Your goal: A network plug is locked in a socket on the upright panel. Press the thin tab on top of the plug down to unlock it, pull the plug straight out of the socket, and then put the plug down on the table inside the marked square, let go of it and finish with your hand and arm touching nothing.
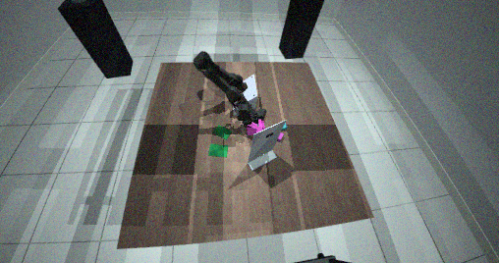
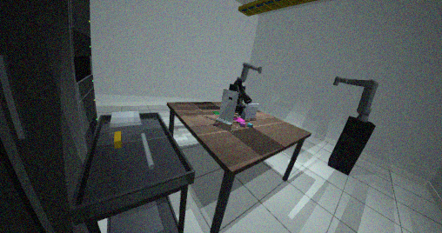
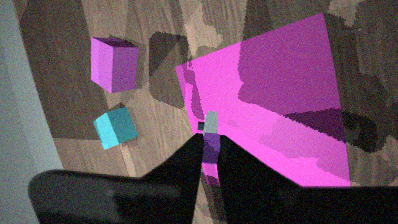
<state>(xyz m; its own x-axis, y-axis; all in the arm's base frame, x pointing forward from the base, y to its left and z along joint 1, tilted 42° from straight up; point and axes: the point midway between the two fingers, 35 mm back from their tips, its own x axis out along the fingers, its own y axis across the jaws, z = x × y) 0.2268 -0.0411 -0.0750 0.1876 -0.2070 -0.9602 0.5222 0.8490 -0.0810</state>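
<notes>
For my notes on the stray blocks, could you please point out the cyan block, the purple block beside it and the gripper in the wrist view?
Cyan block (image 3: 115, 128): wrist view, middle.
Purple block (image 3: 114, 65): wrist view, middle.
Gripper (image 3: 209, 141): wrist view, between fingertips.

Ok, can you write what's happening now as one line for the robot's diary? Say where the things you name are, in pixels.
gripper (image 1: 256, 121) (image 3: 209, 141): shut on plug (image 3: 211, 147) | plug: out of panel (image 1: 267, 141) (image 2: 228, 107) | pink square (image 3: 290, 75): below plug
</notes>
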